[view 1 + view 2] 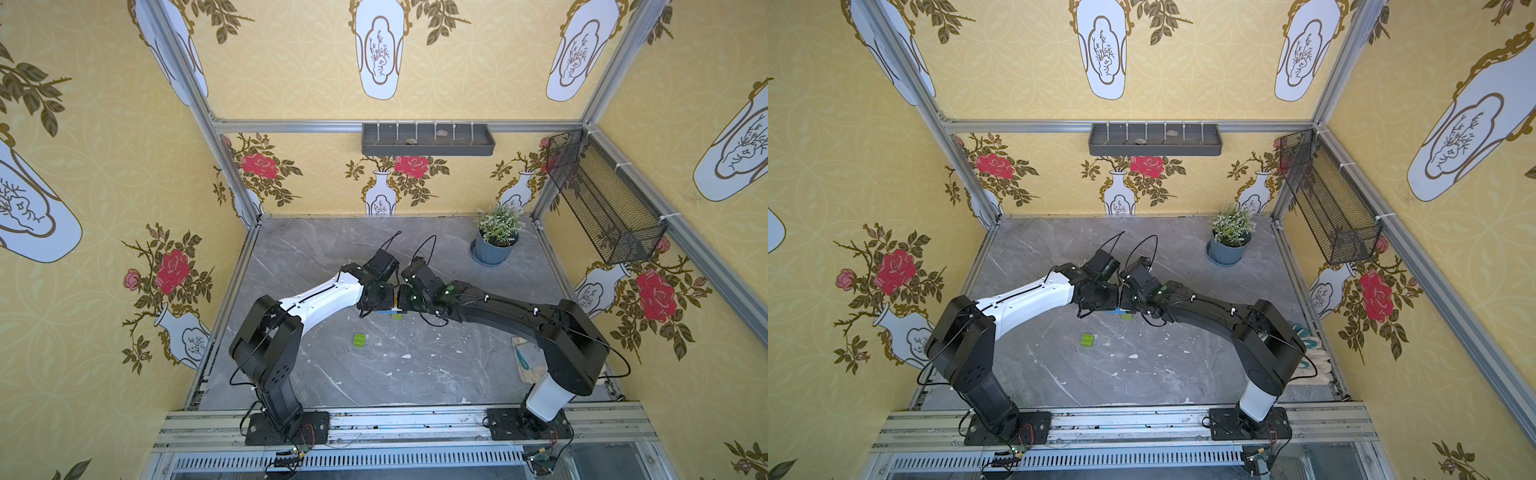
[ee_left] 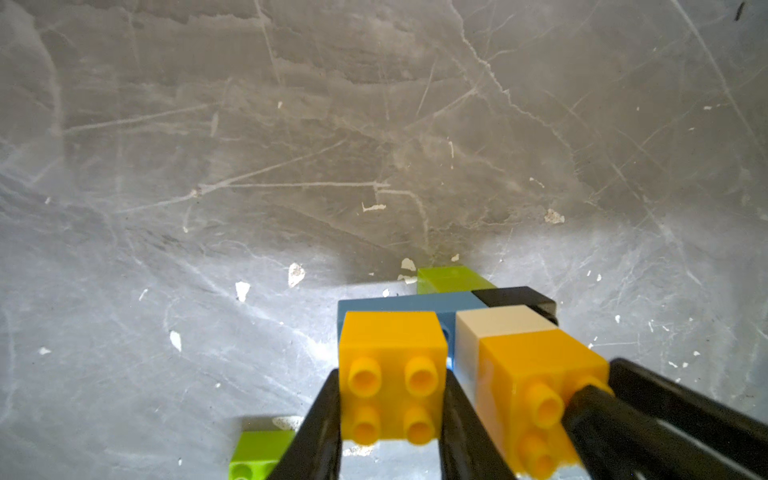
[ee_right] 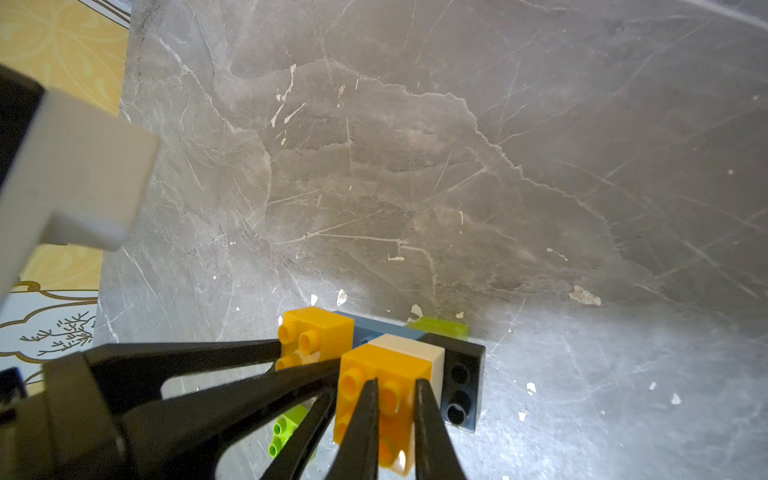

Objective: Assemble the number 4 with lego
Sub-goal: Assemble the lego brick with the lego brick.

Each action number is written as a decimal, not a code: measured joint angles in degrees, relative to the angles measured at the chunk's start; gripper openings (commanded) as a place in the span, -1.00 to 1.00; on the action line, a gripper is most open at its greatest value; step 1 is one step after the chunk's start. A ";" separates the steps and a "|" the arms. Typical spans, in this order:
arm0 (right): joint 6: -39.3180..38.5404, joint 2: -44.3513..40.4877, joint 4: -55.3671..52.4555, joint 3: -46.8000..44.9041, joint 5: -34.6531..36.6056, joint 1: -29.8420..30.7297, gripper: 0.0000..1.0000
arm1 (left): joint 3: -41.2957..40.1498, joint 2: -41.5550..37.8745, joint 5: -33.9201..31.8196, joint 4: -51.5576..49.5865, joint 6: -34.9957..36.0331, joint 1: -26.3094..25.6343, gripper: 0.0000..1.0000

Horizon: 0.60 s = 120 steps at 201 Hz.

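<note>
Your number 4 [image 2: 395, 301] sits centre-scene between the grippers, made of blue, lime, black, white and yellow bricks joined. The left gripper [image 2: 392, 386] clamps one yellow square [image 2: 392, 336]. The right gripper [image 3: 395, 386] is nearly closed, its tips against the other yellow square [image 3: 386, 361]. A loose lime brick [image 1: 359, 340] lies nearer, to the left.

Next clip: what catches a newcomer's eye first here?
Both grippers converge on the multicoloured lego cluster, centred on the grey tabletop. The left gripper clamps a yellow brick; the right gripper pinches the second yellow brick beside it. A loose lime green brick lies nearer the front.
</note>
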 measured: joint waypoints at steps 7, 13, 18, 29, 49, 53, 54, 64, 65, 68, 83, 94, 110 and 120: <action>-0.02 0.00 0.00 0.00 0.00 0.00 -0.72 | 0.00 -0.02 -0.02 -0.07 0.02 0.00 -0.46; -0.04 0.00 0.00 0.00 0.00 0.00 -0.72 | 0.00 -0.02 -0.02 -0.13 0.09 -0.04 -0.48; -0.13 0.00 0.00 0.00 0.00 -0.02 -0.72 | 0.00 -0.02 -0.02 -0.17 0.17 -0.04 -0.48; -0.17 0.00 0.00 0.00 0.00 -0.02 -0.72 | 0.07 0.00 -0.02 -0.28 0.22 -0.09 -0.49; -0.17 0.02 0.00 0.00 -0.02 -0.02 -0.72 | 0.68 0.33 -0.26 -1.33 0.42 -0.09 -0.49; -0.17 0.02 0.00 0.00 -0.02 -0.02 -0.72 | 0.70 0.33 -0.44 -1.55 0.42 -0.07 -0.49; -0.17 0.02 0.00 0.00 -0.02 -0.02 -0.72 | 0.72 0.33 -0.50 -1.73 0.42 -0.07 -0.49; -0.17 0.02 0.11 -0.11 -0.02 -0.02 -0.72 | 0.74 0.33 -0.74 -2.45 0.44 -0.07 -0.50; -0.17 0.02 0.13 -0.11 -0.02 -0.02 -0.72 | 0.74 0.33 -0.74 -2.51 0.44 -0.07 -0.50; -0.17 0.02 0.15 -0.13 -0.02 -0.02 -0.72 | 0.74 0.33 -0.81 -2.78 0.44 -0.07 -0.50; -0.17 0.02 0.26 -0.22 -0.02 -0.02 -0.72 | 0.74 0.33 -1.09 -3.58 0.46 0.00 -0.50; -0.17 0.02 0.28 -0.24 -0.02 -0.02 -0.72 | 0.74 0.33 -1.22 -3.93 0.48 -0.02 -0.50; -0.17 0.02 0.85 -0.46 0.02 -0.02 -0.72 | 0.70 0.33 -1.31 -3.91 0.59 -0.13 -0.50; -0.20 0.02 1.49 -0.63 -0.02 -0.02 -0.72 | 0.68 0.33 -1.33 -3.78 0.59 -0.17 -0.50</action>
